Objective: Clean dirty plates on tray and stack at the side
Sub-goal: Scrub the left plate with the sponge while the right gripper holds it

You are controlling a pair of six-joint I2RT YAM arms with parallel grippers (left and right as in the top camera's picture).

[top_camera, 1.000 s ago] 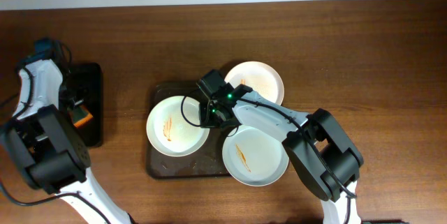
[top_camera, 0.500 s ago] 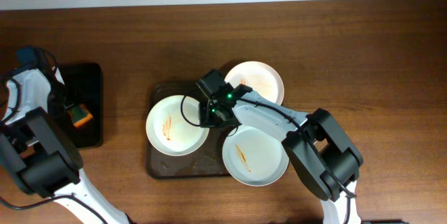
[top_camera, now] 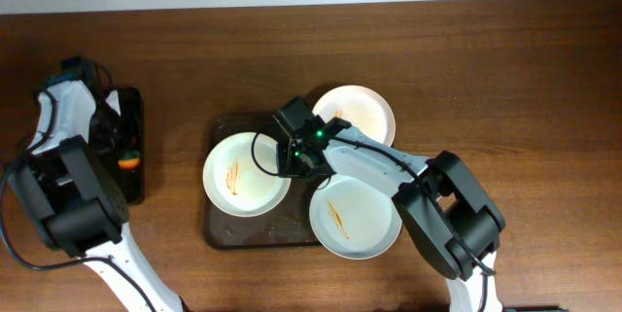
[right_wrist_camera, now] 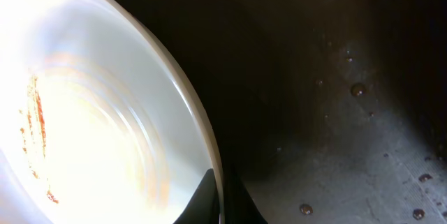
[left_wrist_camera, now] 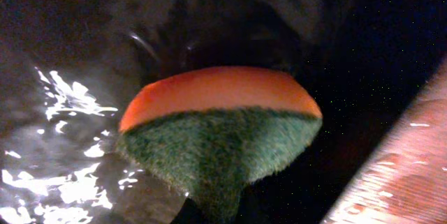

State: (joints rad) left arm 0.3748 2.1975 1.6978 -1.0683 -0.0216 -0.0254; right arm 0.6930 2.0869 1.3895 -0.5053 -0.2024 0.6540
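Pickup stage: left hand (top_camera: 124, 155) clamped sponge (left_wrist_camera: 216, 133) at bench's left edge, right hand (right_wrist_camera: 221, 199) pinched plate (top_camera: 243, 174) rim; scrubbing was judged next.

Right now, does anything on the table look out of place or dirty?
Yes. The far right plate and the near right plate both overhang the tray's right side. The left plate and the near one carry orange sauce streaks; droplets lie on the tray.
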